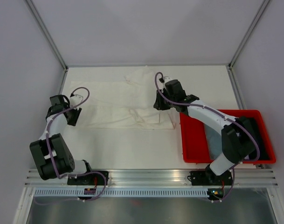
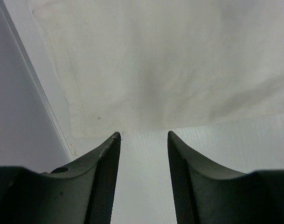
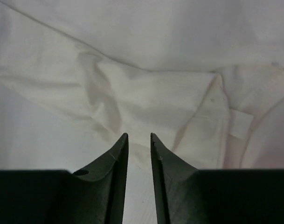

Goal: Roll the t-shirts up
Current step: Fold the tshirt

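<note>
**Left pincer** (image 2: 144, 136): open. The two fingers stand well apart with only bare tabletop (image 1: 132, 147) showing between them. Nothing is held. The tips sit low, just short of the near hem of the cream t-shirt (image 1: 116, 100), close to that hem's left corner. In the overhead view this pincer is near the left edge of the tabletop, at the garment's left end.

**Right pincer** (image 3: 138, 136): fingers parted by a narrow gap, with pale surface visible down its length. No cloth is seen clamped between them. The tips point at a bunched ridge of the same t-shirt, where several folds converge. A small white sewn tag (image 3: 240, 124) lies to the right of the tips, beside a curved seam. In the overhead view this pincer is over the garment's right end.

**Cream t-shirt**: spread mostly flat and wrinkled across the far half of the tabletop, from near the left edge past the middle. One flap reaches toward the far edge. Not rolled.

**Red bin** (image 1: 192, 144): stands at the right edge, toward the near right corner. Its far left corner is just beside the t-shirt's right end. The right arm passes over it. A grey-blue cloth (image 1: 212, 140) lies inside, partly hidden by that arm.
</note>
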